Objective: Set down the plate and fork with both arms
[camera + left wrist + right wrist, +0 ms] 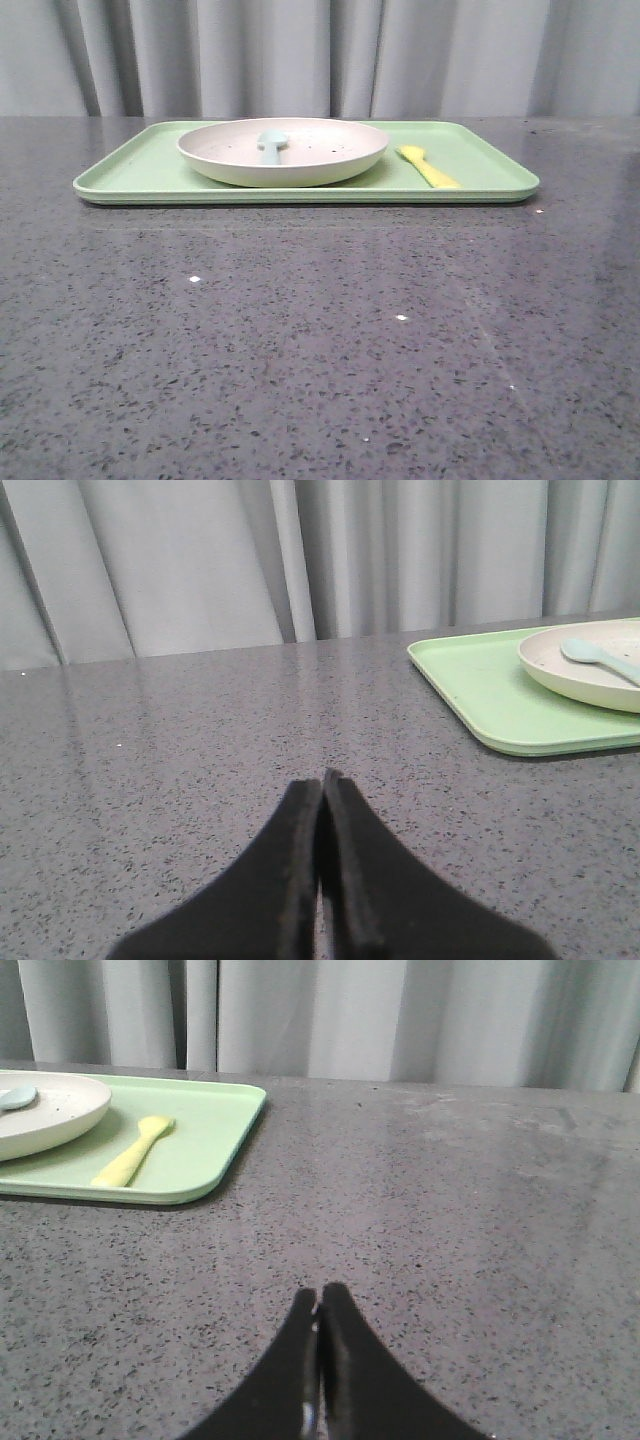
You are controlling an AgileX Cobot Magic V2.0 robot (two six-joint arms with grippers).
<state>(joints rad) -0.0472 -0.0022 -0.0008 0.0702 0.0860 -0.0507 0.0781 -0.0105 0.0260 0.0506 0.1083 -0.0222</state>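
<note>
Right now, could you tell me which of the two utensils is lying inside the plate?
The pale blue spoon lies inside the plate. The yellow fork lies flat on the green tray instead, just beside the plate's right edge.

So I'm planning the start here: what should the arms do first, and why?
Probably open both: the left gripper and right gripper are shut and empty, short of the tray, where the plate and fork lie untouched.
</note>
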